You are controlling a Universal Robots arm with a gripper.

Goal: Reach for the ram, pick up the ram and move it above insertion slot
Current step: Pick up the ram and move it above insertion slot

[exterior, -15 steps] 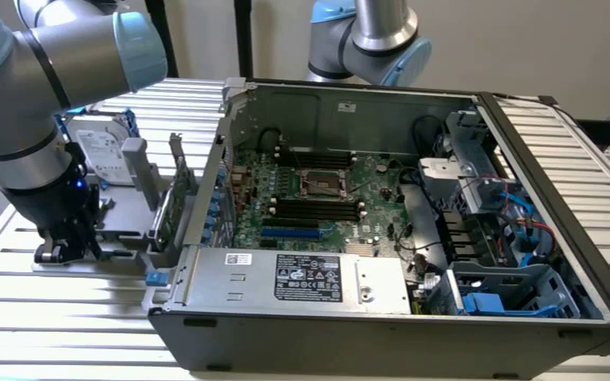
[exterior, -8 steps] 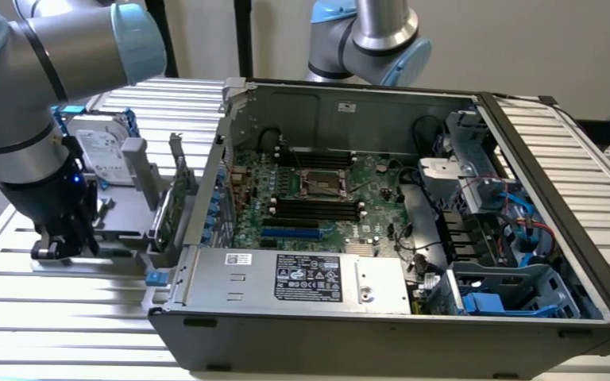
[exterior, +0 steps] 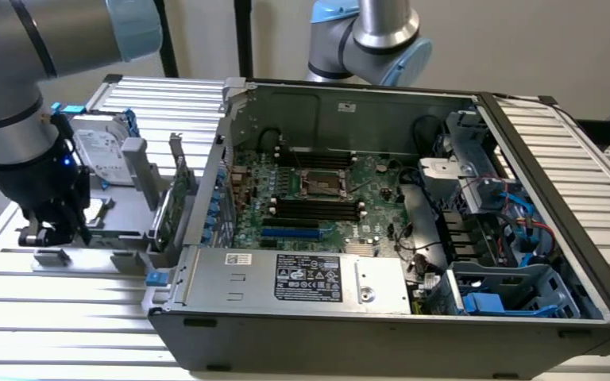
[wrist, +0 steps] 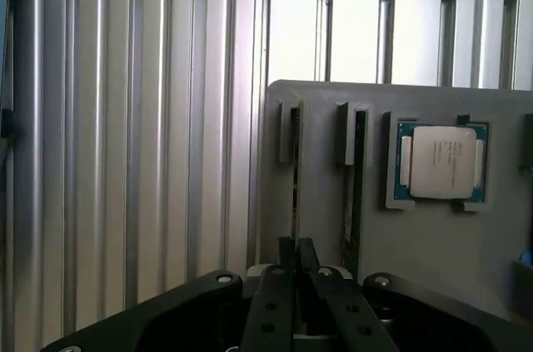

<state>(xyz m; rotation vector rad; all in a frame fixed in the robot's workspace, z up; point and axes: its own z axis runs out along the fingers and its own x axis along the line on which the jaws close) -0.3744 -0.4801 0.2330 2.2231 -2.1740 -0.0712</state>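
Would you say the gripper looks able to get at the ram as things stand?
Probably yes: the gripper hangs in line with the ram standing on edge in the gray holder, with nothing between them.

**Robotics laboratory arranged for computer assembly.** We take the open computer case [exterior: 390,337] as our landmark. It lies on its side on a ribbed aluminium table [exterior: 61,317], with the motherboard [exterior: 305,198] exposed. Beside the case, on the exterior view's left, a grey fixture [wrist: 433,252] presents loose components — a hard drive [exterior: 98,155], an upright expansion card [exterior: 183,194] and a processor [wrist: 441,161] seated in its recess. We note two industrial robot arms — one [exterior: 19,95] over the fixture, the other [exterior: 374,40] behind the case, against a bare pale wall [exterior: 538,48].
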